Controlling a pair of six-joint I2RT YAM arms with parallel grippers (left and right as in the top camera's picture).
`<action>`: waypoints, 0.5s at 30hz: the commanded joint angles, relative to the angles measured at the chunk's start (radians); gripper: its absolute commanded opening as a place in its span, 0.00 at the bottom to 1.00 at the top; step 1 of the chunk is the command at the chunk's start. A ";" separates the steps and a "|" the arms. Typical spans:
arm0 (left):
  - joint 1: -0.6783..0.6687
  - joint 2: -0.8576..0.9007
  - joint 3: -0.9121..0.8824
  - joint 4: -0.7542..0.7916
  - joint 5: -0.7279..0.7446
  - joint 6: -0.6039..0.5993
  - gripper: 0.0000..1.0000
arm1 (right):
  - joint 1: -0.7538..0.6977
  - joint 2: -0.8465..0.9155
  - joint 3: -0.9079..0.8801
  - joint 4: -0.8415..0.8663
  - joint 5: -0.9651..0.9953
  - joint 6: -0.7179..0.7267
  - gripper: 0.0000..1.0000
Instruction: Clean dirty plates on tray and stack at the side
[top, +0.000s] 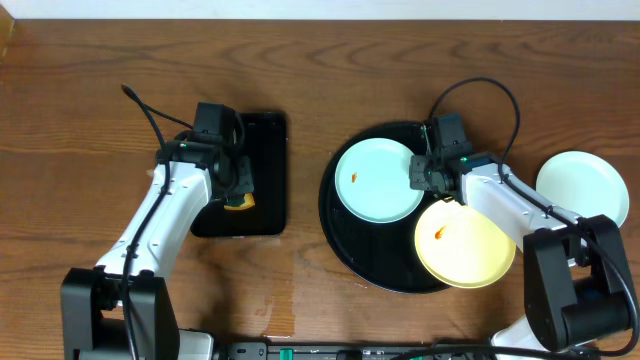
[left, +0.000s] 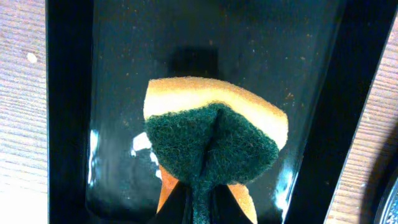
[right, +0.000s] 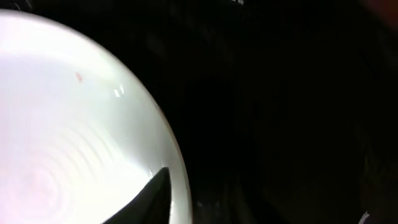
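Overhead view: the round black tray (top: 340, 225) sits right of centre on the wood-grain tabletop (top: 320, 60). A spotted mint-blue plate (top: 378, 180) lies flat in the tray's upper left part, with an orange spot near the plate's left side. The yellow plate (top: 465, 242), also carrying an orange spot, lies at the lower right and overhangs the tray rim. A second mint-blue plate (top: 583, 187) lies off the tray on the bare tabletop to the right, apart from the other two. The right gripper (top: 430, 172) is at the right rim of the spotted mint-blue plate. The right wrist view adds only one dark fingertip (right: 149, 198) over that plate's bright edge against the tray, so whether the jaws are spread or closed cannot be told. The left gripper (top: 236, 185) is over the rectangular black tray (top: 265, 140) at left. The left wrist view shows what the overhead view hides: its fingers pinch a yellow sponge (left: 211, 134), green scouring side creased toward the camera, above that tray's glossy floor.
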 joint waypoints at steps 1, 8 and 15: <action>0.001 -0.003 0.019 -0.003 -0.012 0.013 0.08 | -0.008 0.000 -0.005 0.006 -0.032 0.020 0.35; 0.001 0.021 -0.044 0.097 -0.012 0.016 0.08 | -0.009 -0.061 0.000 -0.007 -0.039 -0.111 0.44; 0.001 0.105 -0.096 0.232 -0.012 0.016 0.08 | -0.009 -0.232 0.000 -0.032 -0.039 -0.132 0.54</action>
